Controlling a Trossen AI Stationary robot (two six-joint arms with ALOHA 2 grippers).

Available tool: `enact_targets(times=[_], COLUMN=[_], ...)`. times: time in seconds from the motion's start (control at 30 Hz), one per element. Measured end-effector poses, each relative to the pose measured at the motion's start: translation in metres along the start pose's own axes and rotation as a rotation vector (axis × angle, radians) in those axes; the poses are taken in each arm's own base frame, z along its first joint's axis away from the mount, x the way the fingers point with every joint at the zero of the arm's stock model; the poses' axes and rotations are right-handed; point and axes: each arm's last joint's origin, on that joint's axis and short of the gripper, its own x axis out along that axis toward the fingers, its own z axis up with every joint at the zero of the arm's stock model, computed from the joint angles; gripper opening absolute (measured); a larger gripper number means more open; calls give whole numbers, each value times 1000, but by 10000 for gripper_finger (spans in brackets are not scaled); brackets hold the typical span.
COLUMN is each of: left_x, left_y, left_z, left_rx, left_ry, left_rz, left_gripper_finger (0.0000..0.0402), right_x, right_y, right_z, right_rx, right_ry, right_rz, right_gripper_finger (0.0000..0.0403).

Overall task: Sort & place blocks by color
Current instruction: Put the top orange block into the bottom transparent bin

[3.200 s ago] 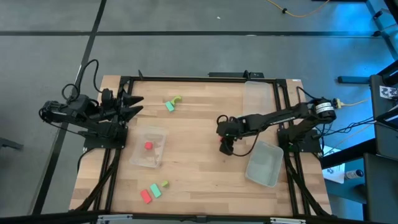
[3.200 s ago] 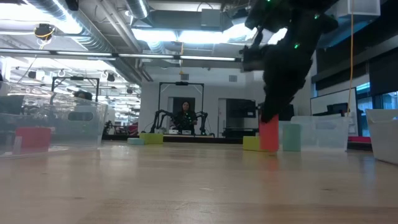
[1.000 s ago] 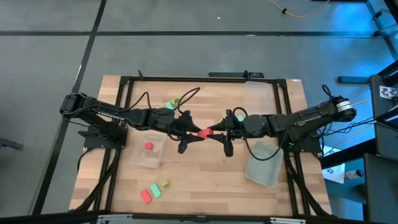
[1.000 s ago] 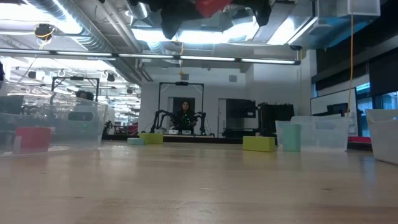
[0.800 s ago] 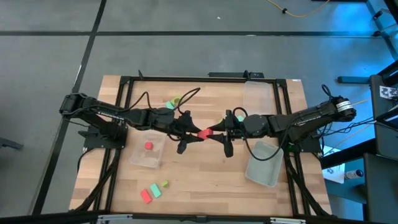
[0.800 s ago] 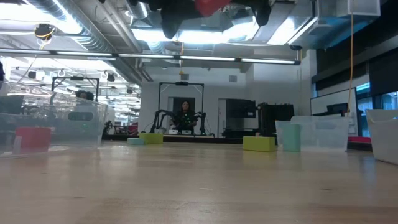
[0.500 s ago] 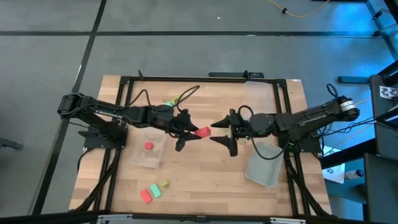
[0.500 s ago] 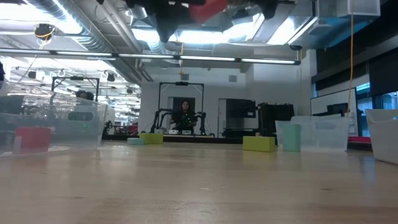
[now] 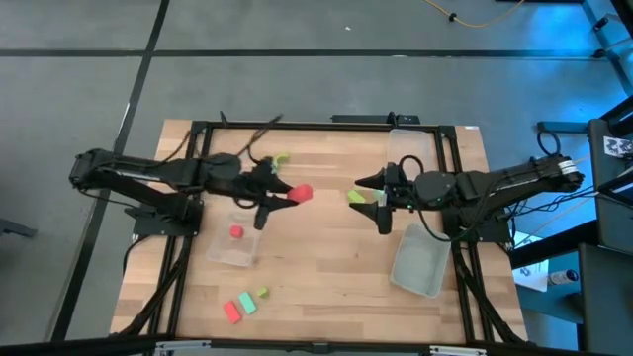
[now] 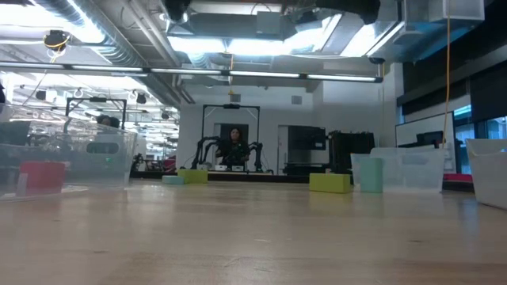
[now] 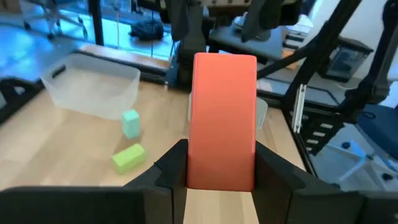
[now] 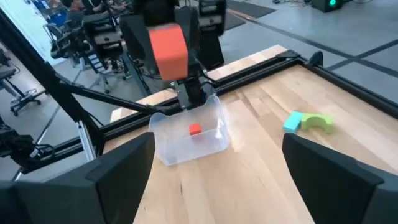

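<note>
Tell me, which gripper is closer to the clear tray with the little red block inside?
The left. The left gripper, holding a red block, hovers just beside the clear tray. The right gripper sits across the table, nearer another tray.

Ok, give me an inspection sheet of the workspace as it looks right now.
Surface: wooden table, middle bare.
Job's things: red rectangular block held aloft; small red block inside clear plastic tray; yellow-green block by right gripper; red, mint and yellow-green trio at near edge.
Clutter: second clear tray on the right.
Grippers: left gripper shut on red rectangular block; right gripper fingers open, empty.
Cables: black cable on left arm.
Surroundings: grey floor; person far behind.
</note>
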Motion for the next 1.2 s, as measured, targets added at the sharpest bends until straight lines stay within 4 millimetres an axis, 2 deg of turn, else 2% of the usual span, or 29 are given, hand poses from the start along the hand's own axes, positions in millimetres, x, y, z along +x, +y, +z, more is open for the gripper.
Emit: enact_targets(times=[0.13, 0.37, 0.5, 0.77, 1.03, 1.2], left_x=[-23, -59, -73, -92, -100, -99], left_y=[-3, -1, 0, -1, -9, -16], left_z=[0, -16, -23, -25, -35, -49], left_rx=[6, -30, -61, -76, -109, -118], left_ry=[-66, -157, -209, -269, -16, 276], left_rz=[29, 86, 87, 30, -18, 14], left_gripper_finger=[121, 121, 121, 121, 121, 121], right_x=[0, 0, 0, 0, 0, 0], right_y=[0, -1, -1, -1, -1, -1], right_z=[0, 0, 0, 0, 0, 0], right_rx=[1, 4, 4, 7, 8, 7], right_ry=[0, -6, -6, -6, -5, -5], right_rz=[-1, -15, -15, -15, -16, -16], right_gripper_finger=[355, 355, 355, 355, 355, 355])
